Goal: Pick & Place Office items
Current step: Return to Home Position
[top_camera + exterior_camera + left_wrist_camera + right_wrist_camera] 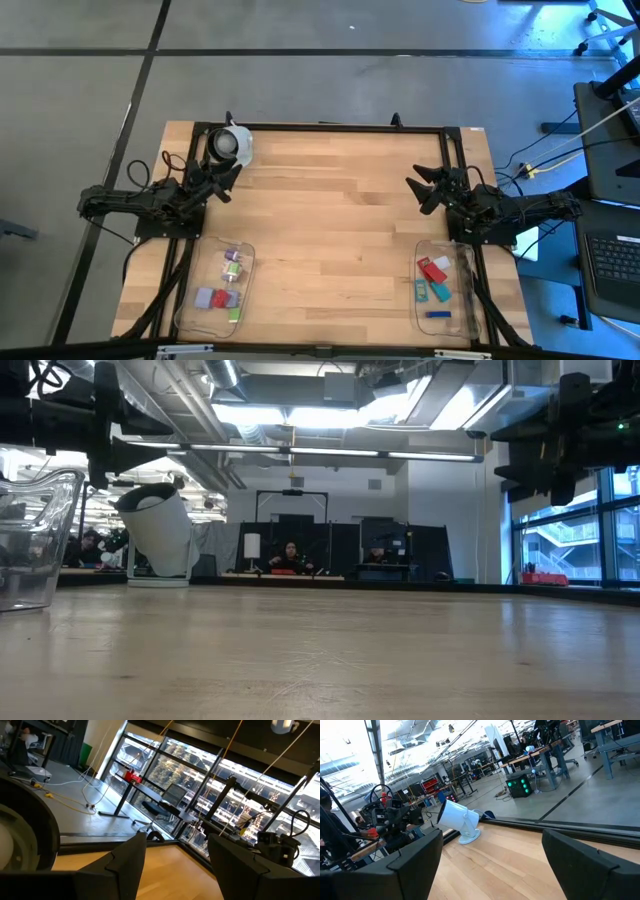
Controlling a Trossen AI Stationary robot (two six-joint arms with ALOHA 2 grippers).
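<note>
All office items (432, 268) in sight lie in two clear trays at the high view's bottom: lavender, green and red pieces in the left tray (200, 322), red, teal and blue in the right tray (450, 326). None shows on the table (330, 200). Sorting looks done; parking is in hand. Left gripper (228, 186), mid-left beside the white round object (228, 146), and right gripper (418, 195), mid-right, are both empty, the left part open, the right wide open. Next: settle both arms at rest.

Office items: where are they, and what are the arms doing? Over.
Left gripper, right gripper: fingers open, empty. Items in left tray and right tray. White object near left gripper, not held.
</note>
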